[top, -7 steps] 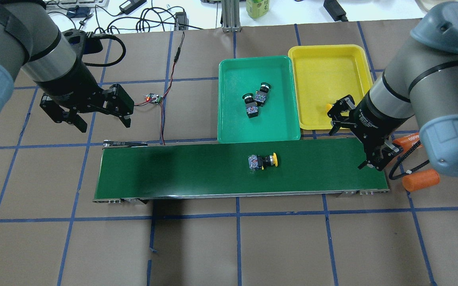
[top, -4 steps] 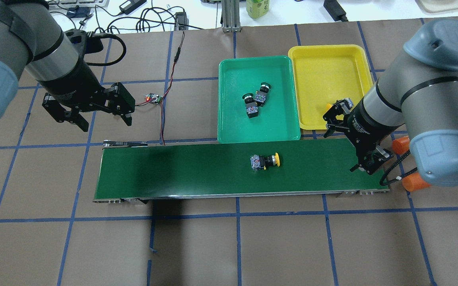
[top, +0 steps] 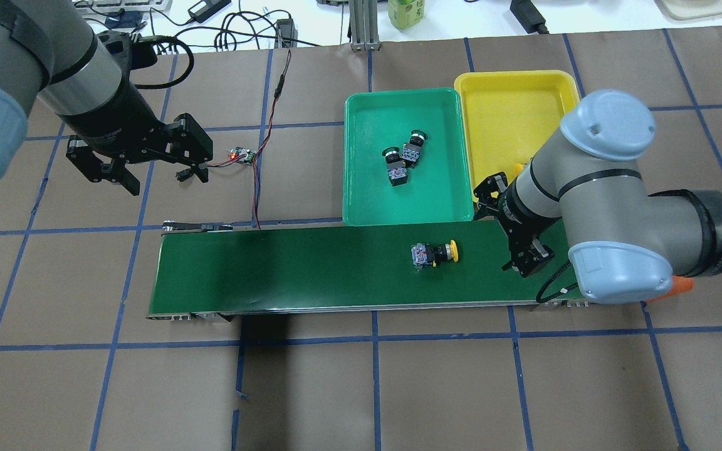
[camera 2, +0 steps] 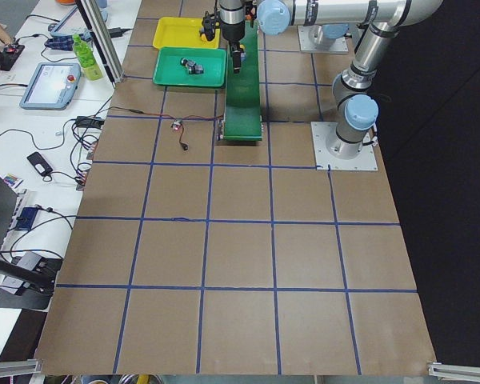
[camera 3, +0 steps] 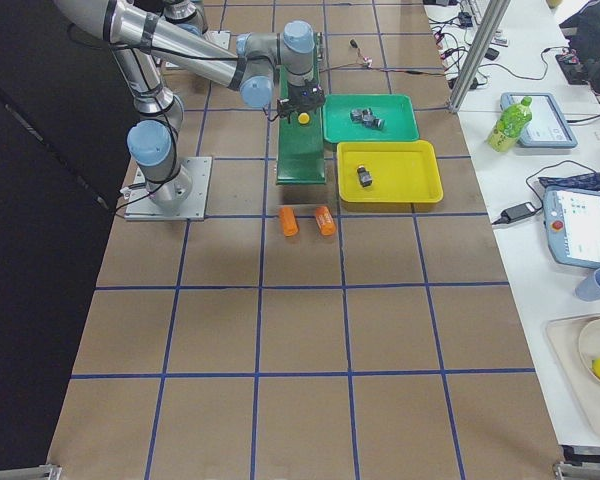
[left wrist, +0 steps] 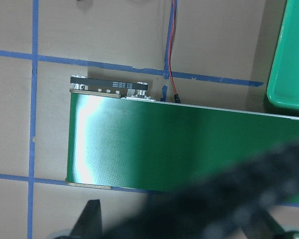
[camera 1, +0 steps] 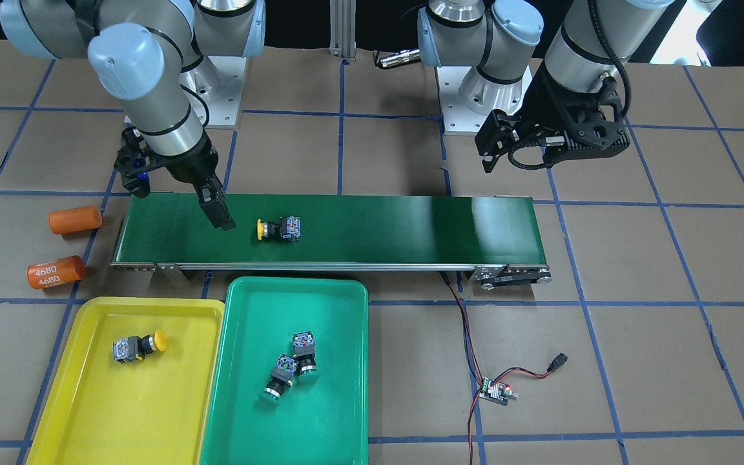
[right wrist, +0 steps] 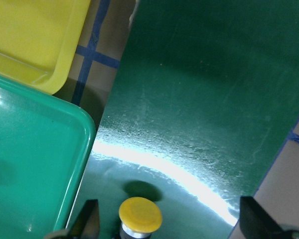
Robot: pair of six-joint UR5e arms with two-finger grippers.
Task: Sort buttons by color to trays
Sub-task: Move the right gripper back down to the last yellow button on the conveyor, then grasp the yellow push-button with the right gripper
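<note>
A yellow button lay on its side on the belt, toward the belt's right end, with its cap turned to the right gripper. That gripper hung over the belt just beside the cap, jaws wide and empty. In the right wrist view the yellow cap showed between the two fingers at the lower edge, touching neither. The second yellow button lay on its side in the yellow tray, mostly hidden behind the right arm in the overhead view. Two green buttons lay against each other near the middle of the green tray. The trays stood side by side, rims meeting, just beyond the belt. The left gripper hovered high above the belt's left part, well apart from every button, jaws wide and holding nothing. Two orange cylinders lay on the table off the belt's right end.
</note>
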